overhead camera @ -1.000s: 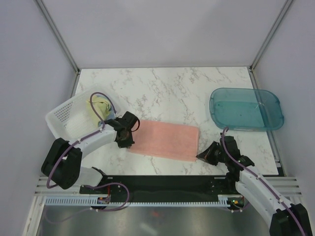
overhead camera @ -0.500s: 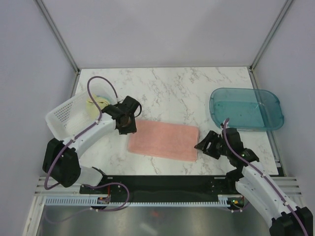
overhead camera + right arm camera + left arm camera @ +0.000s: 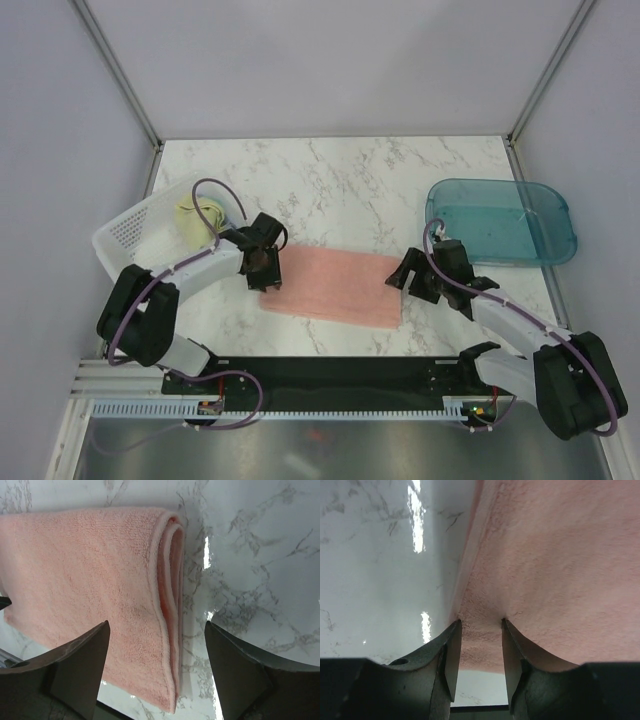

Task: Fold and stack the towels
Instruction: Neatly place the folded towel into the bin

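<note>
White marble surface (image 3: 350,180) carries one folded salmon-pink terry towel (image 3: 335,285) at its middle, bare marble beyond the far edge, left claw (image 3: 262,268) and right claw (image 3: 415,280) both released at its short edges.

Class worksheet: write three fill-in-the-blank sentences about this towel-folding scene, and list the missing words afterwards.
The folded towel on the table is ____. The cloth in the white basket is ____. The right gripper, at the towel's end, has its jaws ____. Missing words: pink; yellow; open.
</note>
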Controlling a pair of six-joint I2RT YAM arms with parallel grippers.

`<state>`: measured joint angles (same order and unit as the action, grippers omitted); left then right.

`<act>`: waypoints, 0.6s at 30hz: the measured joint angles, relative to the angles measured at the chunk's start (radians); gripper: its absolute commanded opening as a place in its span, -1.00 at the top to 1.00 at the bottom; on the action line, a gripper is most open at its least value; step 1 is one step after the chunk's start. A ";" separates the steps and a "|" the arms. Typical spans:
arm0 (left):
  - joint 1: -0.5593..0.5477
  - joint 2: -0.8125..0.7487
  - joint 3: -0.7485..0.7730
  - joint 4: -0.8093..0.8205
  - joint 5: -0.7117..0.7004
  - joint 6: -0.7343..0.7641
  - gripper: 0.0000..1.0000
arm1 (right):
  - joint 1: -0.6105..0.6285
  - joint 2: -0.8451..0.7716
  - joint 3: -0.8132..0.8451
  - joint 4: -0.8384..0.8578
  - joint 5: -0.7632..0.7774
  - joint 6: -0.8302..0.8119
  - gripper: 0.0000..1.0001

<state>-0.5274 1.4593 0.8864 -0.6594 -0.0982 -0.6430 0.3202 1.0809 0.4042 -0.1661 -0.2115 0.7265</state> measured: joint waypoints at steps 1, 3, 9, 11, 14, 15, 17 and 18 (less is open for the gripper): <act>0.006 0.018 -0.031 0.010 0.008 0.000 0.09 | 0.006 0.006 -0.011 0.027 0.003 -0.002 -0.65; 0.011 0.034 -0.065 0.027 0.023 0.000 0.09 | 0.024 0.013 -0.032 0.071 0.010 -0.006 -0.57; 0.011 0.035 -0.069 0.047 0.031 0.000 0.08 | 0.058 0.021 -0.058 0.144 0.042 0.002 -0.40; 0.011 0.035 -0.071 0.049 0.031 0.000 0.08 | 0.065 0.024 -0.068 0.166 0.052 0.006 -0.36; 0.011 0.034 -0.075 0.055 0.032 0.000 0.08 | 0.072 0.025 -0.079 0.189 0.058 0.010 -0.28; 0.011 0.033 -0.076 0.057 0.032 0.000 0.08 | 0.073 0.025 -0.084 0.197 0.061 0.010 -0.27; 0.011 0.030 -0.082 0.063 0.031 -0.001 0.08 | 0.074 0.024 -0.092 0.211 0.063 0.011 -0.24; 0.011 0.028 -0.084 0.065 0.031 -0.001 0.08 | 0.074 0.024 -0.094 0.218 0.063 0.011 -0.23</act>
<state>-0.5163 1.4876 0.8028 -0.5945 -0.0669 -0.6437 0.3939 1.1053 0.3099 0.0517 -0.1490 0.7376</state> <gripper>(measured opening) 0.457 0.630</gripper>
